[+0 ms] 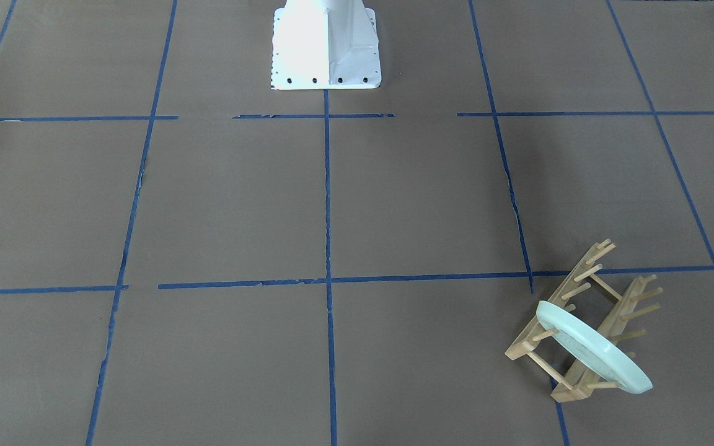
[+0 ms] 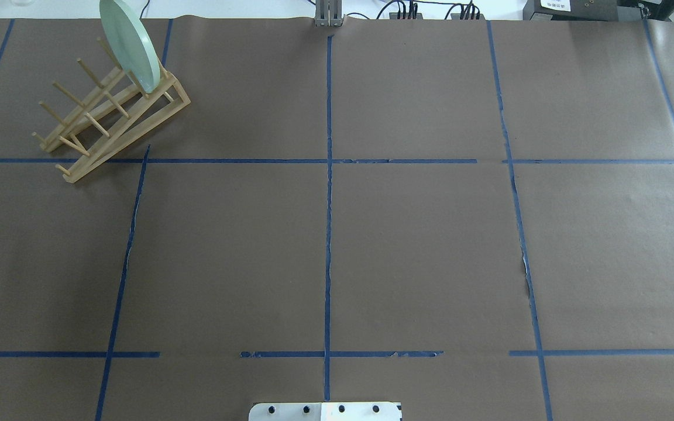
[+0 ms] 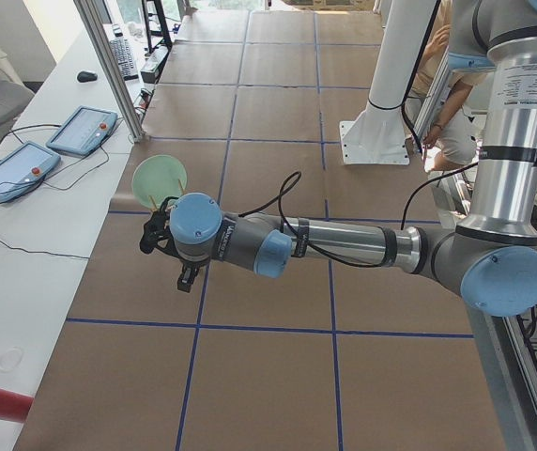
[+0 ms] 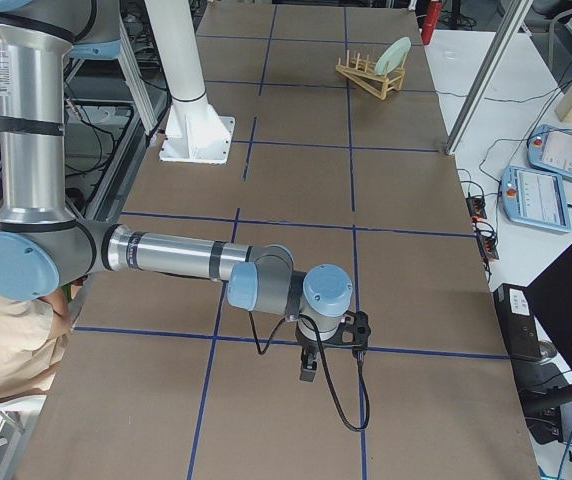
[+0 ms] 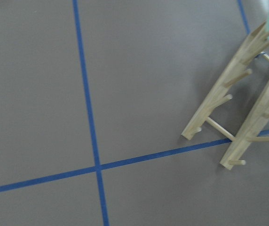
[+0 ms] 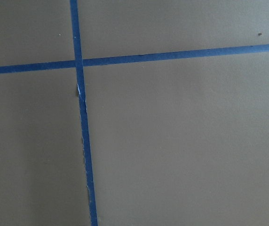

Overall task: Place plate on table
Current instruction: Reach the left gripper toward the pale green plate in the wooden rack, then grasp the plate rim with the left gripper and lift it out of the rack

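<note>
Plate (image 2: 129, 44) stands on edge, tilted, in the end slot of a rack (image 2: 109, 117) at the far corner of the table (image 2: 419, 234) on the robot's left. The left gripper (image 3: 156, 237) hovers near, with the plate just beyond it toward the far edge; the right gripper (image 4: 356, 333) hangs well apart. Both show only in side views, so whether either is open cannot be told; the left seems likelier to reach.

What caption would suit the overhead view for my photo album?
Mint-green plate stands on edge in a wooden peg rack, far left on the taped brown table.
</note>
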You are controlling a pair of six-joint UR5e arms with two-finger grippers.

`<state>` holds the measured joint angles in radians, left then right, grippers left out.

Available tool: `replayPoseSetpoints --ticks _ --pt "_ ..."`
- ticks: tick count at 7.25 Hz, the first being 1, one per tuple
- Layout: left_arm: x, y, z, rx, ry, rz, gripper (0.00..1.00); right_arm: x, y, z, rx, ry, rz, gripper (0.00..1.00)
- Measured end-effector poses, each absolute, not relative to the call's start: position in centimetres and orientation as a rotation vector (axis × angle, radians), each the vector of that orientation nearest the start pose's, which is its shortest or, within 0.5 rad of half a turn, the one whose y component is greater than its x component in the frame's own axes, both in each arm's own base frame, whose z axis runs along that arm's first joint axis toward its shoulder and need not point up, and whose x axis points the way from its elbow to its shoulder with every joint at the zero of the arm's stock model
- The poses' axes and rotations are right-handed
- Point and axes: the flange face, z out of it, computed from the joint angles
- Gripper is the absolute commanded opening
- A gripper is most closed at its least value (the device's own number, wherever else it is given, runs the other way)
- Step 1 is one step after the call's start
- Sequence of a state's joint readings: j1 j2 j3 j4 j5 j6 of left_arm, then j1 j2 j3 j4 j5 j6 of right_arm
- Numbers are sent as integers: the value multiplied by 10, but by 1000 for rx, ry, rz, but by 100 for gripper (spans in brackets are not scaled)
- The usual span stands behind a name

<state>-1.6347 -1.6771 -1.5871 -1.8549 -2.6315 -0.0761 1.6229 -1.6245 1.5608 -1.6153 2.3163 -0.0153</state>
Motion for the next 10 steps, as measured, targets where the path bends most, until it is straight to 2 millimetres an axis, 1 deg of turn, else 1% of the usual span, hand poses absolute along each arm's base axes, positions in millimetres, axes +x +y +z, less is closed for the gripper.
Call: replayPoseSetpoints --ticks 1,2,3,4,5,6,7,9,10 --pt "-66 -563 510 360 1077 65 100 90 -456 695 -77 -748 75 100" --pt "-40 -586 480 333 1103 36 100 90 -456 695 -78 -748 75 100" --pt "-20 -611 453 314 1110 2 100 90 -456 695 -78 -748 75 100" --pt "-11 -636 434 343 1088 -15 100 90 -456 696 -78 -748 76 100" --pt "-4 -657 423 400 1058 -31 100 90 -456 696 -78 -748 76 100" --pt "10 -667 416 423 1064 -99 100 90 -456 695 -78 -748 75 100" --pt "28 -670 411 425 1119 -234 100 90 -456 696 -78 -748 76 100" --pt "87 -673 411 421 1301 -586 100 90 -456 695 -78 -748 75 100" --pt "115 -678 403 350 1389 -751 100 90 -456 695 -78 -748 75 100"
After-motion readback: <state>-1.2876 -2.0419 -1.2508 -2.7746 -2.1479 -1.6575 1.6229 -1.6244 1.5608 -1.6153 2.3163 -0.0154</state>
